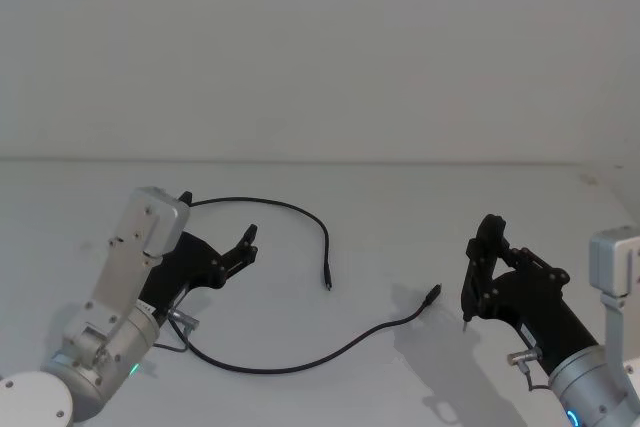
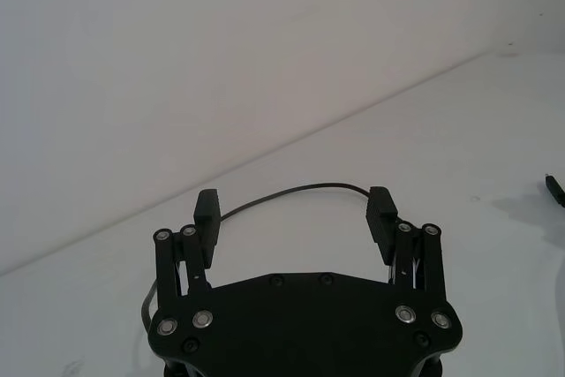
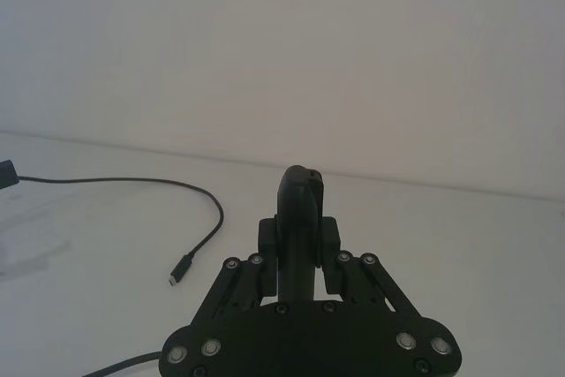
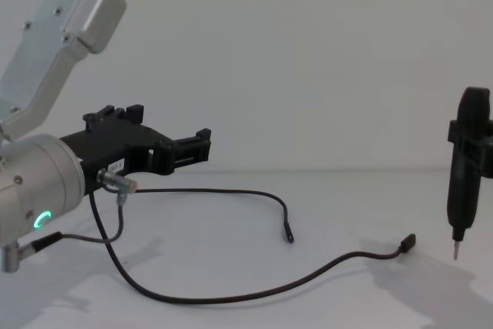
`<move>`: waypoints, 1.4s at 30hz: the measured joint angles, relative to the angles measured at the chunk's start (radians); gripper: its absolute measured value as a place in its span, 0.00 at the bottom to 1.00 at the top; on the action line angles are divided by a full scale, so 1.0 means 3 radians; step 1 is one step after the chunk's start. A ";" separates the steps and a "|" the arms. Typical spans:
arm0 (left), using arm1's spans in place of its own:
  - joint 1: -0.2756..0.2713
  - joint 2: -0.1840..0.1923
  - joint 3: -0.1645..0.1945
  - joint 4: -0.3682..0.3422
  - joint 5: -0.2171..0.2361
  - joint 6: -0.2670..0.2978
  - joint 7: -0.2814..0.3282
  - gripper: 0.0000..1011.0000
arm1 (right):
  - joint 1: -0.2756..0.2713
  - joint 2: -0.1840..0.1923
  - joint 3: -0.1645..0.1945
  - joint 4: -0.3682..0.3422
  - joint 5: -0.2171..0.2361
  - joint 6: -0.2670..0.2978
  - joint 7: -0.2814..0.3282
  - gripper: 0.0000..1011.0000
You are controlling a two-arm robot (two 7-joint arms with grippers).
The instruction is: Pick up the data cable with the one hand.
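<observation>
Hovering low over the table [image 1: 400, 197] at the left, the left gripper [image 1: 248, 245] is holding its fingers wide apart, ready for the cable [image 1: 270, 201] to slip between them. That one cable is lying loose on the table in an open loop, curving around and under this gripper, seemingly without touching it, its two plugs [image 1: 327, 282] ending near the middle. Off to the right, the right gripper [image 1: 482, 247] is standing parked, fingers closed around a black pen-shaped tool, leaving room for a one-handed pick; two grippers in all
</observation>
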 joint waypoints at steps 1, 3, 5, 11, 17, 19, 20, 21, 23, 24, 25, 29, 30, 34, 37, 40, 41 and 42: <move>0.0000 0.0000 0.0000 0.0000 0.0000 0.0000 0.0000 0.99 | 0.0000 0.0000 0.0000 0.0000 0.0000 0.0000 0.0000 0.28; 0.0000 0.0000 0.0000 0.0000 0.0000 0.0000 0.0000 0.99 | 0.0000 0.0000 0.0000 0.0000 0.0000 0.0000 0.0000 0.28; 0.0000 0.0000 0.0001 0.0000 0.0000 0.0000 0.0000 0.99 | 0.0000 0.0000 0.0000 0.0000 0.0000 0.0000 0.0000 0.28; 0.0000 0.0000 0.0001 0.0000 0.0000 0.0000 0.0000 0.99 | 0.0000 0.0000 0.0000 0.0000 0.0000 0.0000 0.0000 0.28; 0.0000 0.0000 0.0001 0.0000 0.0000 0.0000 0.0000 0.99 | 0.0000 0.0000 0.0000 0.0000 0.0000 0.0000 0.0000 0.28; 0.0000 0.0000 0.0002 0.0000 0.0000 0.0000 0.0000 0.99 | 0.0000 0.0000 0.0000 0.0000 0.0000 0.0000 0.0000 0.28; 0.0000 0.0000 0.0002 0.0000 -0.0001 0.0001 0.0000 0.99 | 0.0000 0.0000 0.0000 0.0000 0.0000 0.0000 0.0000 0.28; 0.0000 0.0000 0.0002 0.0000 0.0000 0.0001 0.0000 0.99 | 0.0000 0.0000 0.0000 0.0000 0.0000 0.0000 0.0000 0.28; 0.0000 0.0000 0.0001 0.0000 0.0000 0.0001 0.0000 0.99 | 0.0000 0.0000 0.0000 0.0000 0.0000 0.0000 0.0000 0.28; 0.0000 0.0000 0.0002 0.0000 0.0000 0.0001 0.0000 0.99 | 0.0000 0.0000 0.0000 0.0000 0.0000 0.0000 0.0000 0.28; 0.0000 0.0000 0.0002 0.0000 0.0000 0.0001 0.0000 0.99 | 0.0000 0.0000 0.0000 0.0000 0.0000 0.0000 0.0000 0.28; 0.0000 0.0000 0.0002 0.0000 0.0000 0.0002 -0.0001 0.99 | 0.0000 0.0000 0.0000 0.0000 0.0000 0.0000 0.0000 0.28; 0.0000 0.0000 0.0002 0.0000 0.0000 0.0002 -0.0002 0.99 | 0.0000 0.0000 0.0000 0.0000 0.0000 0.0000 0.0000 0.28; -0.0007 0.0012 0.0000 0.0000 -0.0011 0.0005 -0.0048 0.99 | 0.0000 0.0000 0.0000 0.0000 0.0000 0.0000 0.0000 0.28; -0.0020 0.0038 -0.0002 0.0000 -0.0039 0.0008 -0.0123 0.99 | 0.0000 0.0000 0.0000 0.0000 0.0000 0.0000 0.0000 0.28; -0.0034 0.0071 -0.0006 -0.0008 -0.0082 0.0020 -0.0224 0.99 | 0.0000 0.0000 0.0000 0.0000 0.0000 0.0000 0.0000 0.28; -0.0039 0.0080 -0.0006 -0.0011 -0.0093 0.0024 -0.0247 0.99 | 0.0000 0.0000 0.0000 0.0000 0.0000 0.0000 0.0000 0.28; -0.0042 0.0090 -0.0007 -0.0013 -0.0105 0.0029 -0.0276 0.99 | 0.0000 0.0000 0.0000 0.0000 0.0000 0.0000 0.0000 0.28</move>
